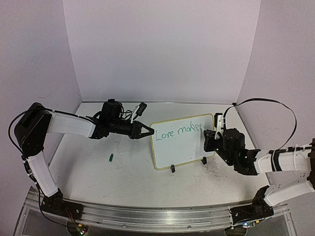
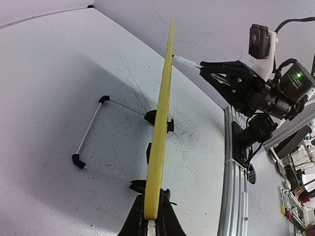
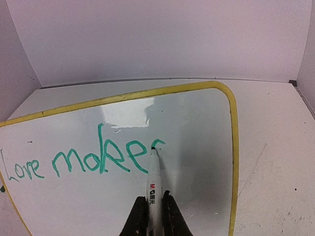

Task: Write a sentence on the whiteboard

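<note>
Table (image 1: 98, 182): whiteboard (image 1: 182, 152) stands tilted near ctr, green "Love make…" written on it. L gripper (image 1: 146, 131) at board's 10 o'clock, pinching its yellow edge. R gripper (image 3: 153, 206) at 3 o'clock, clamped on marker (image 3: 154, 177), tip touching board at last letter. Small green bit (image 1: 111, 157) at 8 o'clock, well apart.

1. Light was even and diffuse from overhead. The walls (image 1: 162, 49) read pale lilac and dimmed toward the top view's corners.
2. The whiteboard (image 3: 197, 128) carried a bright glare patch above the green writing.
3. The marker (image 3: 154, 182) threw a faint grey shadow to its right.
4. A soft shadow lay on the table (image 2: 49, 73) on the board's far side.
5. The rail (image 1: 147, 216) bowed at the near edge, showing wide-angle distortion.
6. Focus was adequate, and the writing was legible.
</note>
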